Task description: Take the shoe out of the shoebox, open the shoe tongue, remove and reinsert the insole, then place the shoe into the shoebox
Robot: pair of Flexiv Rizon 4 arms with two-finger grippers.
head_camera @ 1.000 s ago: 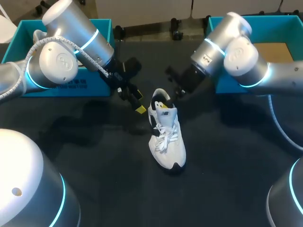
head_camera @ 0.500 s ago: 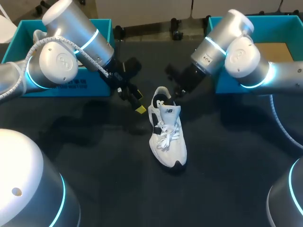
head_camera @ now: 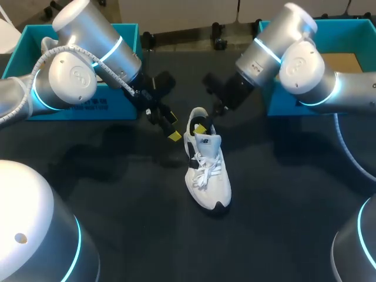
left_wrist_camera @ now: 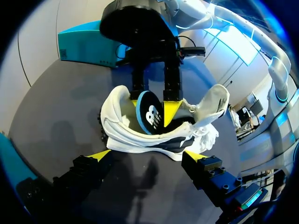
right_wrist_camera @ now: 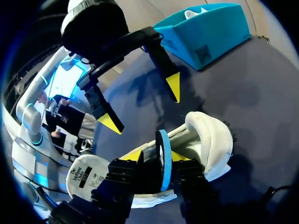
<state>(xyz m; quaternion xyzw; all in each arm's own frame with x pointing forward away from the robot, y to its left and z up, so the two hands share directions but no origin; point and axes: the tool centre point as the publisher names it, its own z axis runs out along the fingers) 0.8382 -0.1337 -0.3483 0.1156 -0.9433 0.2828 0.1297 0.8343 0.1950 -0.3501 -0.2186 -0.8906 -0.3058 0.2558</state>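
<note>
Right gripper (head_camera: 207,123) pinched the insole (left_wrist_camera: 148,116) from both sides, likely to lift it from the shoe (head_camera: 207,170). Left gripper (head_camera: 171,126) hovered alongside, wide open, empty.

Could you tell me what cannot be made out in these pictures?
- The insole: its lower part is hidden inside the shoe in both wrist views.
- The right gripper: in the head view the shoe's heel collar hides its grip on the insole.
- The left shoebox: in the head view my left arm covers its inside.

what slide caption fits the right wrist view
Right end effector grips the blue insole in the white sneaker's opening, left end effector open ahead.
</note>
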